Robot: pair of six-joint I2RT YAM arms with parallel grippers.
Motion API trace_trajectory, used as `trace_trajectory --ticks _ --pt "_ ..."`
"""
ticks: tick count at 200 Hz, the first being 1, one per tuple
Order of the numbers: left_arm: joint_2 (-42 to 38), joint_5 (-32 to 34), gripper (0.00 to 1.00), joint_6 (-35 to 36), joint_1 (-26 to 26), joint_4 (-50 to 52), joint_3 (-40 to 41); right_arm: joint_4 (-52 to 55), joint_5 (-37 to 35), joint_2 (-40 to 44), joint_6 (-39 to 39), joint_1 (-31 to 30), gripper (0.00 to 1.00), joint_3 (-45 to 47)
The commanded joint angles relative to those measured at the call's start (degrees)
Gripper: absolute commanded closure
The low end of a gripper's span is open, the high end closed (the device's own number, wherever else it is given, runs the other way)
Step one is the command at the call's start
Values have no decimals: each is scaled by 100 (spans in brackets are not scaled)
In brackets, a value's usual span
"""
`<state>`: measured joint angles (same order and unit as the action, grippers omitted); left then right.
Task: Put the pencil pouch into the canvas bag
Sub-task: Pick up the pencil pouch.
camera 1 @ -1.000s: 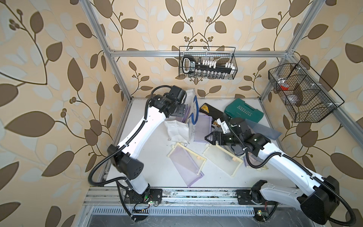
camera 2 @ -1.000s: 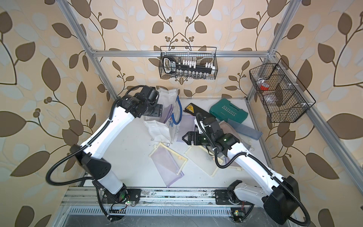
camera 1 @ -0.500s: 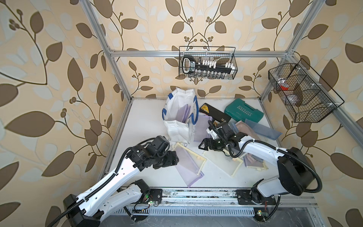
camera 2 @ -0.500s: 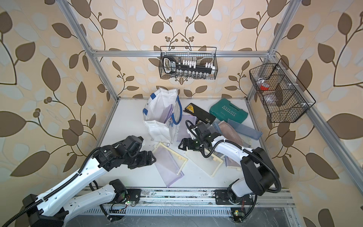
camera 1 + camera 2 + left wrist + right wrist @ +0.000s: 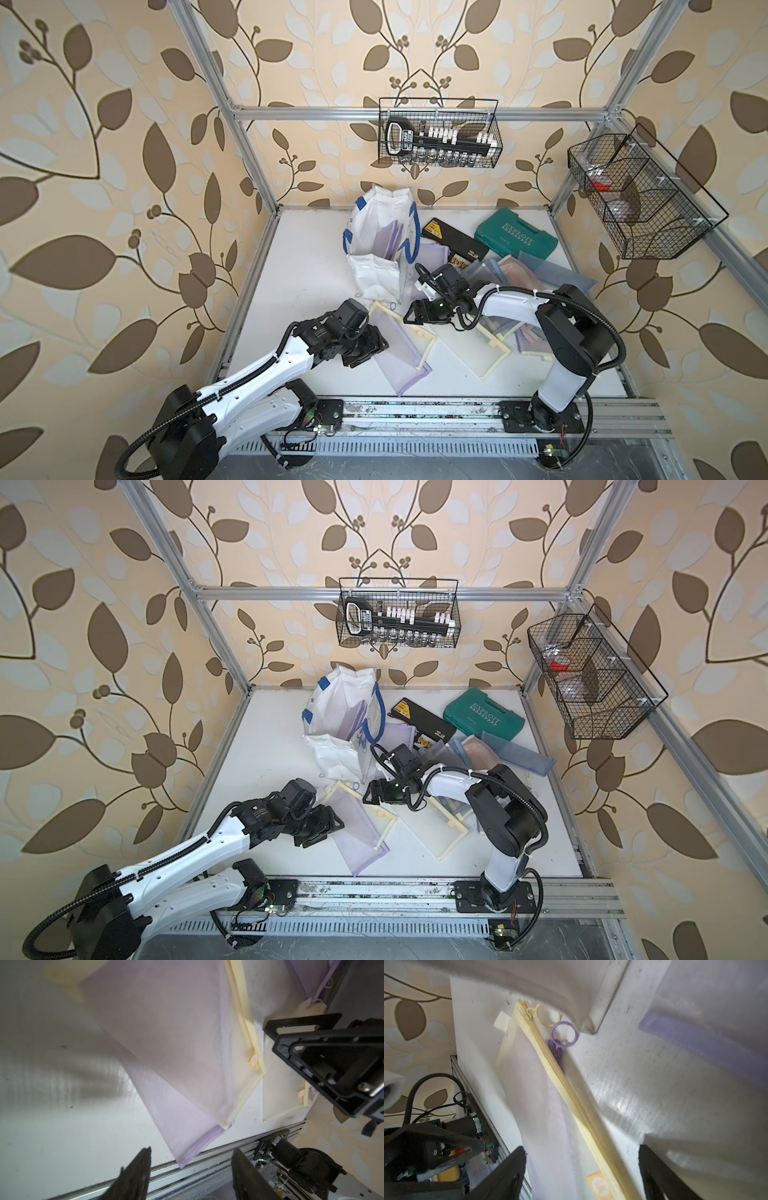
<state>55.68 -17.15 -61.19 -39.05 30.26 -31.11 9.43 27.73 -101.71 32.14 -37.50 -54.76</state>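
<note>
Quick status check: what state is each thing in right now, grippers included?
canvas bag: standing, mouth open.
cream pencil pouch: lying flat, zipped, ungripped.
purple pouch: flat under the cream one.
green tool case: closed.
left gripper: open, empty.
right gripper: open, empty.

Cream wallpaper (image 5: 104,166) printed with brown and pale leaves on thin vines covered the walls on three sides, framed by silver aluminium bars (image 5: 311,113) that met at the back corners. A black wire basket (image 5: 436,100) hung on the back wall and a second wire basket (image 5: 648,245) on a side wall, both above a scuffed white surface (image 5: 299,257) edged at the front by a metal rail (image 5: 415,409)
</note>
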Motion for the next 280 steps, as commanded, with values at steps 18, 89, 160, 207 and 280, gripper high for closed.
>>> trace_trajectory --ticks 18,89,160,207,280 --pt "411 70 44 -414 -31 -885 197 -224 108 -175 18 -100 24 75" --pt "1146 256 43 -751 -24 -1688 452 -571 188 90 206 -343 53 669" --pt "1705 225 47 -747 -24 -2343 399 -653 185 456 332 -605 78 967" --pt "1707 118 54 -672 -24 -2560 413 -534 149 773 357 -823 90 985" --pt "1007 -13 81 68 -42 -1581 37 51 -377 2063 396 -891 92 1379"
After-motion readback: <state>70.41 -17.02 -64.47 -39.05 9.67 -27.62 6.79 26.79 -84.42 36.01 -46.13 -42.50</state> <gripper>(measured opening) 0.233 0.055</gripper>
